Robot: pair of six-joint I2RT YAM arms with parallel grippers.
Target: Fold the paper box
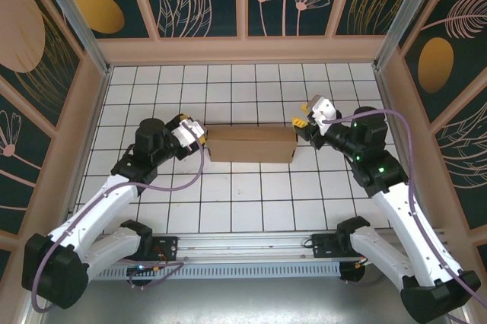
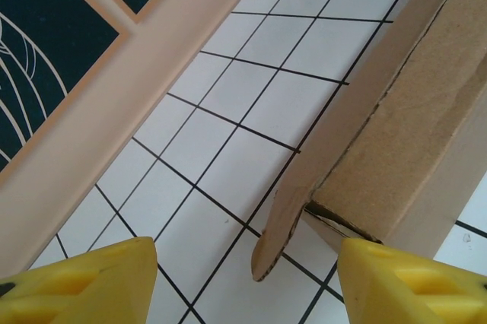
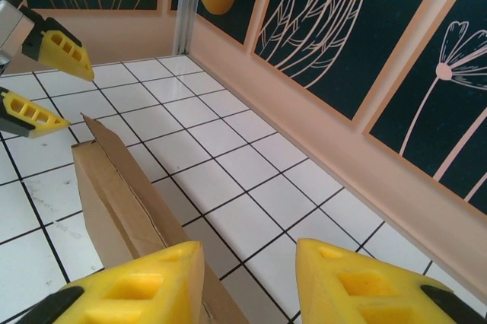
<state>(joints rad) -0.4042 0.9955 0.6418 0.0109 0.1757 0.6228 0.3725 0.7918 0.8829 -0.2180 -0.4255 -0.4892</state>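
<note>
The paper box (image 1: 251, 144) is a long, low brown cardboard shape lying across the middle of the tiled floor. My left gripper (image 1: 201, 135) stands open at its left end. In the left wrist view a rounded loose flap (image 2: 280, 234) pokes into the gap of my left gripper (image 2: 243, 286), touching neither yellow finger, and the box corner (image 2: 396, 164) sits by the right finger (image 2: 403, 286). My right gripper (image 1: 299, 122) is open at the box's right end. Bare tile shows between the fingers of my right gripper (image 3: 247, 282), and the box (image 3: 114, 187) lies by its left finger (image 3: 129, 290).
Pale wooden walls (image 1: 243, 50) with dark floral panels close in the white tiled floor (image 1: 251, 202) at the back and on both sides. Purple cables (image 1: 190, 176) hang along each arm. From the right wrist I see the left gripper (image 3: 76, 100) beyond the box's far end.
</note>
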